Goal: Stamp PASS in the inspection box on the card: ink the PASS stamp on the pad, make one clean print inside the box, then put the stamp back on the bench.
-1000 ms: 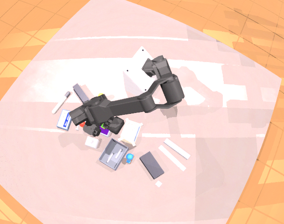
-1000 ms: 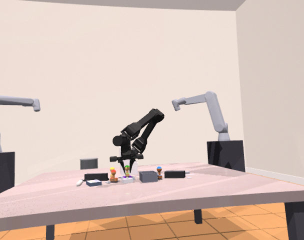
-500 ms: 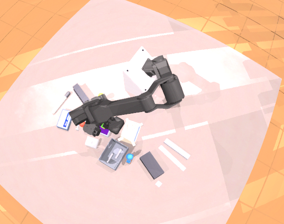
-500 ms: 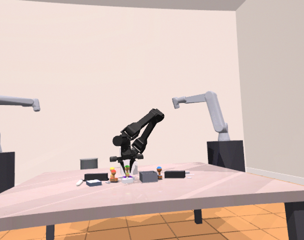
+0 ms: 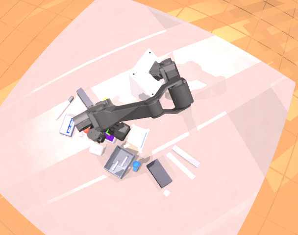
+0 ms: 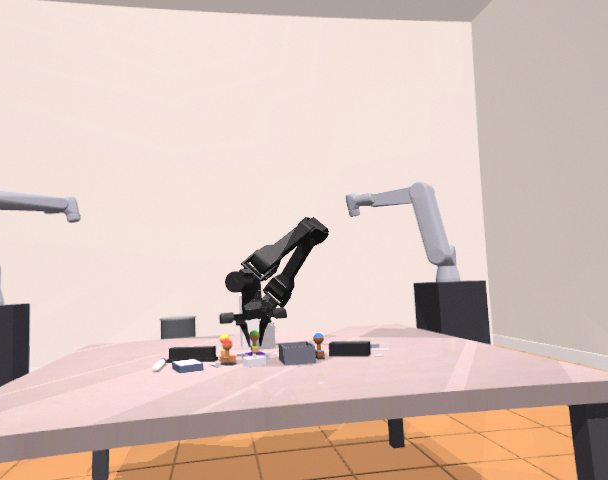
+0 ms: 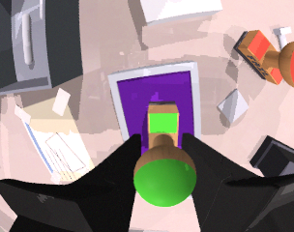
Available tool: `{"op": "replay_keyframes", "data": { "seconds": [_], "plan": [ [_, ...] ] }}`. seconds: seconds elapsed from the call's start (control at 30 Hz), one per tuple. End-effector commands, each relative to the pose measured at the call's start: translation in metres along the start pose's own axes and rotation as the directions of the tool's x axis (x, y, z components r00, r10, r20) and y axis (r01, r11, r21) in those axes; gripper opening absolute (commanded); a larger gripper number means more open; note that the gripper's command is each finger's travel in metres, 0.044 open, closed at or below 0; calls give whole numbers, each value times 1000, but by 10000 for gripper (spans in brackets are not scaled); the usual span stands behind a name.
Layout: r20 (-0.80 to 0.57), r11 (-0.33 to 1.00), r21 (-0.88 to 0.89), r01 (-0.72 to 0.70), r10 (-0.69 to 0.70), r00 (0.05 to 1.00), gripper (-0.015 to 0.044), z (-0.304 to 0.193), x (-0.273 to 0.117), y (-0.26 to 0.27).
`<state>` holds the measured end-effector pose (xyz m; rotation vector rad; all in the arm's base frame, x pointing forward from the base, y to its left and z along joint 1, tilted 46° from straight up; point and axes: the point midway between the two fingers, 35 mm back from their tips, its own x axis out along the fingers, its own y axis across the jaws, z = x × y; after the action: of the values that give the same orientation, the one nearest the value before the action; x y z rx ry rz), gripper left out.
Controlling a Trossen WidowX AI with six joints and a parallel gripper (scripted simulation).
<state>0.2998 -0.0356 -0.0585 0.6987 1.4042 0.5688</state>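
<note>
Currently holding the green-knobbed stamp (image 5: 108,131) (image 6: 254,341) (image 7: 164,181) over the purple ink pad (image 5: 110,137) (image 6: 254,361) (image 7: 132,97), with the gripper (image 5: 108,135) (image 6: 256,345) (image 7: 161,139) closed around its neck.

Looks upright, with a glossy round knob, brown wooden neck and bright green patch on the block; cannot tell whether touching the ink. Sits inside the pad's pale rim in the wrist view, with a bare strip toward the card (image 5: 137,136) (image 7: 65,150), less room toward the red-knobbed stamp (image 5: 86,130) (image 6: 227,352) (image 7: 291,65), and the grey tray (image 5: 130,152) (image 6: 296,354) (image 7: 65,43) near.
</note>
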Motion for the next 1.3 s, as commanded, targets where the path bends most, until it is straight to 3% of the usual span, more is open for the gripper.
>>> {"op": "replay_keyframes", "data": {
  "seconds": [0.0,1.27],
  "plan": [
    [-3,1000,0,-3,3,1000,0,0,0,1],
    [-3,1000,0,0,0,1000,0,1,-37,1]
  ]
}}
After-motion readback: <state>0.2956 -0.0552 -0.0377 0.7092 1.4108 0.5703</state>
